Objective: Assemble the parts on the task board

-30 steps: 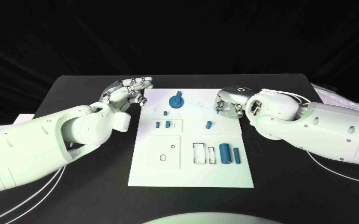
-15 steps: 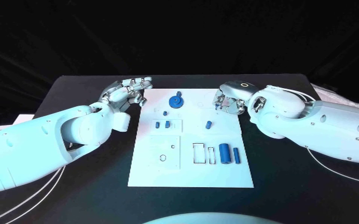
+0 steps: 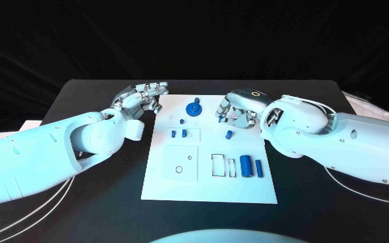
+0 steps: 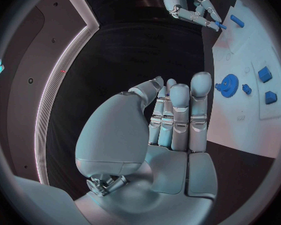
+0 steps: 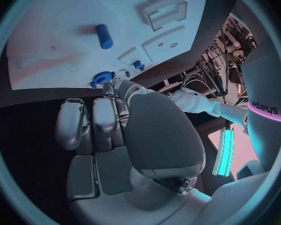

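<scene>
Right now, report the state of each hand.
Left hand: open, fingers straight, holding nothing.
Right hand: closed, holding a small blue peg; fingers over the task board.

backdrop: black curtain (image 3: 194, 23) | furniture: black table (image 3: 97, 198) | light: pale strip on wall (image 4: 59, 80)

Left hand (image 4: 168, 130) hovering beside task board (image 4: 240, 120), fingers together, apparently empty. Blue gear (image 4: 229, 83) lying on board. Right hand (image 4: 189, 5) reaching over far end.
</scene>
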Available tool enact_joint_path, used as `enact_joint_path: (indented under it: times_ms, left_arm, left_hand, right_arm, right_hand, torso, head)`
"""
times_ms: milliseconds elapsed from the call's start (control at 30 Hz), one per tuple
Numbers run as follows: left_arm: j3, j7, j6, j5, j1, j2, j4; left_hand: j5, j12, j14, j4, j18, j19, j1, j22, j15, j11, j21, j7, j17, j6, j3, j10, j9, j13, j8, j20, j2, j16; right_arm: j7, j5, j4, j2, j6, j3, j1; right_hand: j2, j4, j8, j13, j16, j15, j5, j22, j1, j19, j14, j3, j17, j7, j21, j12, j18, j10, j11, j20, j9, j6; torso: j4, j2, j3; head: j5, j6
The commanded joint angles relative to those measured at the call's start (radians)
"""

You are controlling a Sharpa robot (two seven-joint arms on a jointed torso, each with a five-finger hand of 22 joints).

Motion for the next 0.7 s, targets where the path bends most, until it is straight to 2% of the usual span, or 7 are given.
enact_joint_path:
  times_ms: [33, 167, 267, 333, 400, 700]
  left_arm:
    - [0.001, 0.008, 0.010, -0.004, -0.001, 0.003, 0.002]
    - [0.001, 0.008, 0.012, -0.004, -0.001, 0.005, 0.003]
    - [0.001, 0.008, 0.015, -0.004, -0.001, 0.009, 0.004]
    - [0.001, 0.008, 0.015, -0.004, -0.001, 0.011, 0.006]
    - [0.001, 0.008, 0.016, -0.004, -0.001, 0.012, 0.007]
    - [0.001, 0.008, 0.019, -0.008, -0.001, 0.014, 0.012]
  left_hand:
    - [0.004, 0.005, -0.006, -0.002, 0.006, -0.007, 0.012, -0.001, -0.002, 0.002, -0.006, 0.006, -0.001, -0.002, -0.006, -0.008, -0.001, 0.001, 0.000, 0.000, 0.001, -0.002]
    - [0.004, 0.005, -0.006, -0.002, 0.006, -0.007, 0.012, -0.001, -0.002, 0.002, -0.006, 0.006, -0.001, -0.002, -0.006, -0.008, -0.001, 0.001, 0.000, 0.000, 0.001, -0.002]
    - [0.005, 0.006, -0.007, -0.002, 0.006, -0.007, 0.012, -0.001, -0.002, 0.002, -0.006, 0.007, -0.001, -0.003, -0.007, -0.010, -0.001, 0.001, 0.000, 0.001, 0.001, -0.002]
    - [0.005, 0.006, -0.007, -0.002, 0.006, -0.007, 0.012, -0.001, -0.002, 0.002, -0.006, 0.007, -0.001, -0.003, -0.007, -0.010, -0.001, 0.001, 0.000, 0.001, 0.001, -0.002]
    - [0.005, 0.006, -0.007, -0.002, 0.006, -0.007, 0.012, -0.001, -0.002, 0.002, -0.006, 0.007, -0.001, -0.003, -0.007, -0.010, -0.001, 0.001, 0.000, 0.001, 0.001, -0.002]
    - [0.005, 0.006, -0.007, -0.002, 0.006, -0.007, 0.012, -0.001, -0.002, 0.003, -0.006, 0.007, -0.002, -0.004, -0.007, -0.010, -0.002, 0.001, 0.000, 0.001, 0.002, -0.002]
  right_arm:
    - [0.027, 0.007, 0.019, 0.022, -0.009, 0.000, -0.007]
    - [0.037, 0.005, 0.022, 0.052, -0.008, 0.000, -0.021]
    - [0.047, -0.003, 0.017, 0.079, -0.009, 0.000, -0.045]
    - [0.053, -0.006, 0.007, 0.097, -0.007, 0.000, -0.060]
    - [0.059, -0.007, -0.005, 0.115, -0.001, 0.000, -0.074]
    - [0.071, -0.009, -0.037, 0.157, 0.030, -0.002, -0.117]
  right_hand:
    - [0.000, 0.000, 0.000, 0.002, 0.005, 0.006, 0.005, 0.001, -0.009, 0.009, 0.034, 0.006, 0.001, 0.003, 0.005, -0.007, -0.007, 0.004, 0.003, 0.001, 0.002, 0.006]
    - [0.000, -0.002, -0.001, 0.002, 0.006, 0.006, 0.007, 0.001, -0.010, 0.009, 0.034, 0.009, 0.001, 0.004, 0.005, -0.008, -0.007, 0.004, 0.003, 0.001, 0.003, 0.006]
    - [0.000, -0.008, -0.003, 0.002, 0.006, 0.007, 0.011, 0.001, -0.010, 0.008, 0.033, 0.016, 0.000, 0.006, 0.006, -0.011, -0.007, 0.004, 0.004, 0.001, 0.003, 0.004]
    - [0.000, -0.008, -0.003, 0.002, 0.006, 0.007, 0.011, 0.001, -0.010, 0.008, 0.033, 0.016, 0.000, 0.006, 0.006, -0.011, -0.007, 0.004, 0.004, 0.001, 0.003, 0.004]
    - [0.000, -0.011, -0.004, 0.002, 0.006, 0.008, 0.013, 0.000, -0.012, 0.007, 0.033, 0.019, 0.000, 0.007, 0.005, -0.013, -0.007, 0.004, 0.005, 0.002, 0.003, 0.003]
    - [-0.003, -0.013, -0.005, 0.002, 0.007, 0.009, 0.008, -0.001, -0.024, 0.006, 0.032, 0.021, -0.001, 0.008, 0.005, -0.017, -0.007, 0.004, 0.007, 0.003, 0.005, 0.003]
  torso:
    - [-0.0002, 0.000, -0.0009]
    - [-0.0003, 0.000, -0.0014]
    - [0.0035, 0.001, -0.0034]
    - [0.0015, 0.001, -0.0036]
    - [-0.0015, 0.001, -0.0024]
    - [0.0000, 0.001, -0.0021]
  head:
    - [0.017, -0.005]
    - [0.027, -0.011]
    - [0.024, -0.013]
    - [0.029, -0.015]
    - [0.038, -0.018]
    - [0.051, -0.029]
